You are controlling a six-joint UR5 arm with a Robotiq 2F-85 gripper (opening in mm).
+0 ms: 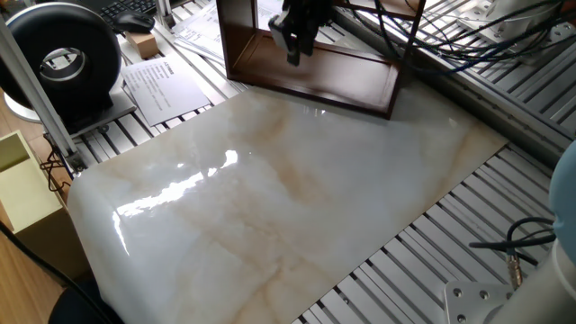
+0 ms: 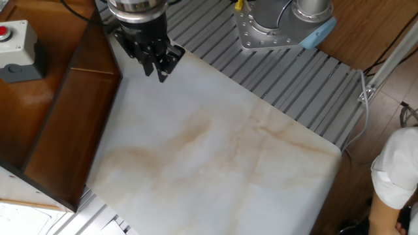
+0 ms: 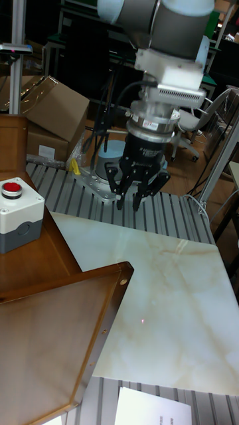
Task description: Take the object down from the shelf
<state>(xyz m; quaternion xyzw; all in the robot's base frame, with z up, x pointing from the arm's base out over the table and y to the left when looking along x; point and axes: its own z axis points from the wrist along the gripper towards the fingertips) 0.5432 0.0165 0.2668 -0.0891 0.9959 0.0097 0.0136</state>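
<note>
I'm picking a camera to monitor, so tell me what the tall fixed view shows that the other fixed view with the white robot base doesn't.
Only the tall view shows the gripper from the side with its fingers spread, the arm above it, and cardboard boxes behind. Only the view with the robot base shows a person's white sleeve at its edge. Both show the gripper, the shelf, the red button box on it, and the slab. The grey object appears in neither.

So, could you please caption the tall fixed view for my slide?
UR5 gripper hovering above the marble tabletop beside the wooden shelf.
</note>
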